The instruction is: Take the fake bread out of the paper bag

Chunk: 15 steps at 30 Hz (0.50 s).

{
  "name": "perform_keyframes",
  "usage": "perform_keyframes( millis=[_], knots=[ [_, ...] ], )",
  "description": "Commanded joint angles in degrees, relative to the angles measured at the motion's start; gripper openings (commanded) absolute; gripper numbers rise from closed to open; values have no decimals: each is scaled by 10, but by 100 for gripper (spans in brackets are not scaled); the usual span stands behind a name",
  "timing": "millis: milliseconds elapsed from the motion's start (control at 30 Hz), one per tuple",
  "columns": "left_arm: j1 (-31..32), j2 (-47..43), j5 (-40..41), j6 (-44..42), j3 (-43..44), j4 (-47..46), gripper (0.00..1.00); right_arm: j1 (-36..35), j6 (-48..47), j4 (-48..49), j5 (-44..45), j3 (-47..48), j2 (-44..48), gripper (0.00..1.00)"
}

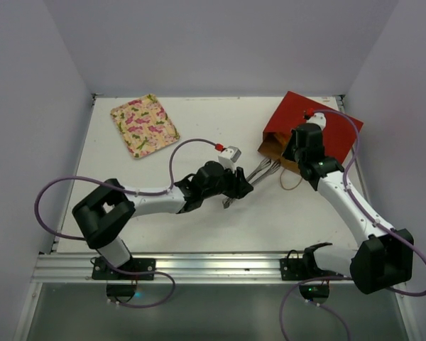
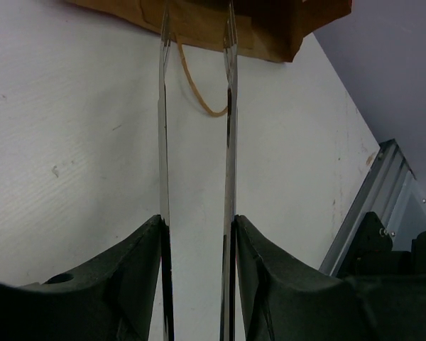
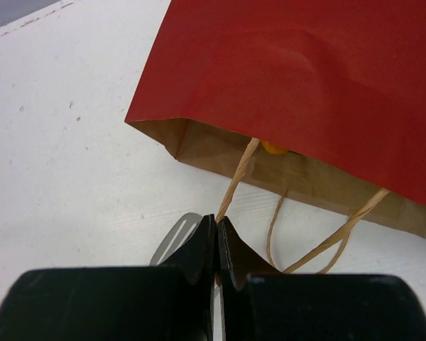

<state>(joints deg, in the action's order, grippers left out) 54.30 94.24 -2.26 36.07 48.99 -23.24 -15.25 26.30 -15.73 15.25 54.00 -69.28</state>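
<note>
The dark-red paper bag (image 1: 309, 121) lies flat at the back right, its brown mouth facing the arms. My right gripper (image 1: 291, 160) is at that mouth. In the right wrist view it (image 3: 218, 222) is shut on one cord handle (image 3: 238, 177) of the bag (image 3: 305, 78). A small yellow-orange piece of fake bread (image 3: 273, 148) peeks out just inside the mouth; the other pieces are hidden. My left gripper (image 1: 243, 186) is partly open around metal tongs (image 1: 261, 172). In the left wrist view the gripper (image 2: 197, 220) holds the tongs (image 2: 231, 142) with their tips spread at the bag's mouth (image 2: 255, 28).
The pink-and-green floral tray (image 1: 144, 125) lies at the back left. A second cord handle (image 2: 199, 92) loops on the table in front of the bag. Walls enclose the table on three sides; a metal rail (image 1: 199, 266) runs along the near edge.
</note>
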Motion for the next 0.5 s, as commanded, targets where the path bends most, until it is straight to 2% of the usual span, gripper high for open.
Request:
perform_keyframes(
  millis=[0,133,467],
  knots=[
    [-19,38,-77,49,43,-73,48,0,-5,8,-11,-3,16,0],
    [-35,81,-120,73,69,-101,48,0,-6,20,-13,-17,30,0],
    [-46,128,-96,91,119,-76,50,0,-6,29,-12,-24,48,0]
  ],
)
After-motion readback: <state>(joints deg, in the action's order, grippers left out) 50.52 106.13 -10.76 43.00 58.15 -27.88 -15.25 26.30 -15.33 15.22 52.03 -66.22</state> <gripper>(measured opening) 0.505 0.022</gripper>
